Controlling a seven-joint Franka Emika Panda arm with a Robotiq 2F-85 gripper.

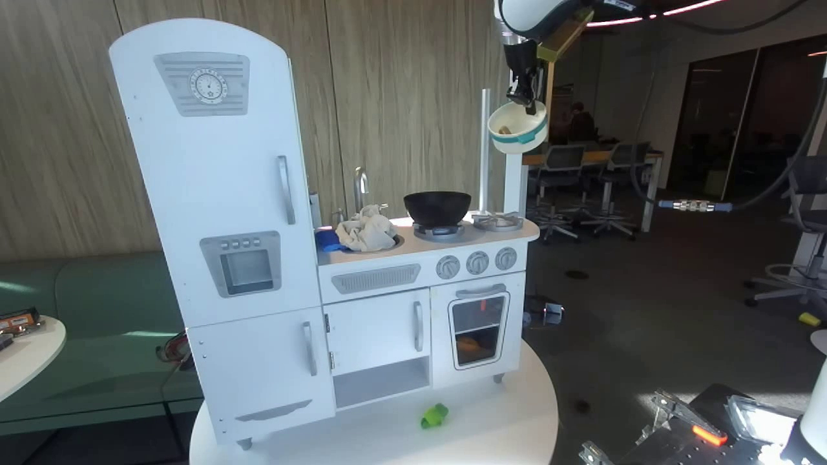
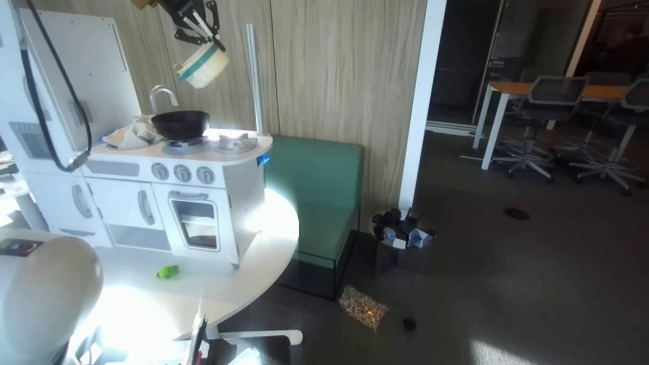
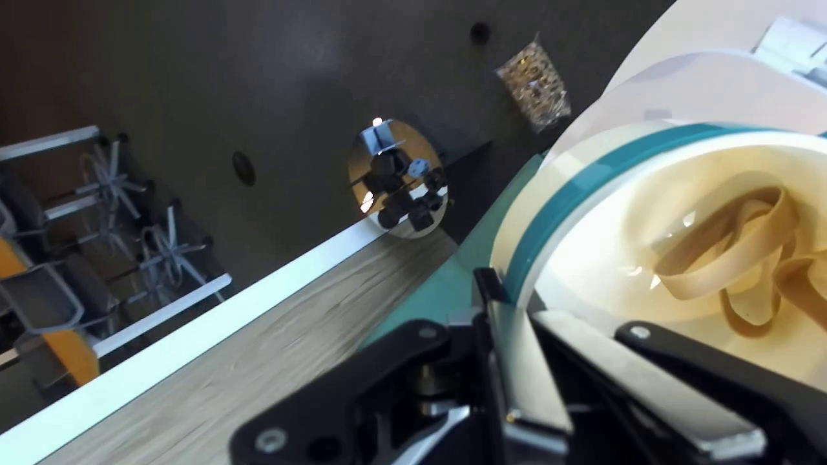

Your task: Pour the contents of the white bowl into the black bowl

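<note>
My fingers (image 3: 526,368) pinch the rim of the white bowl (image 2: 207,67), tilted above and, in both exterior views, right of the black bowl (image 1: 438,208), so pouring likely needs its mouth brought sideways over that landmark.

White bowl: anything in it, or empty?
Not empty. The wrist view shows curled tan strips inside the white bowl; the bowl is partly cropped, exact count unclear.

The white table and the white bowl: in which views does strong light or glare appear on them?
In an exterior view, the white table burns out to pure white beside the toy kitchen and again at lower left; in an exterior view, its surface near the green object looks far less washed out; in the wrist view, small bright highlights sit inside the white bowl.
</note>
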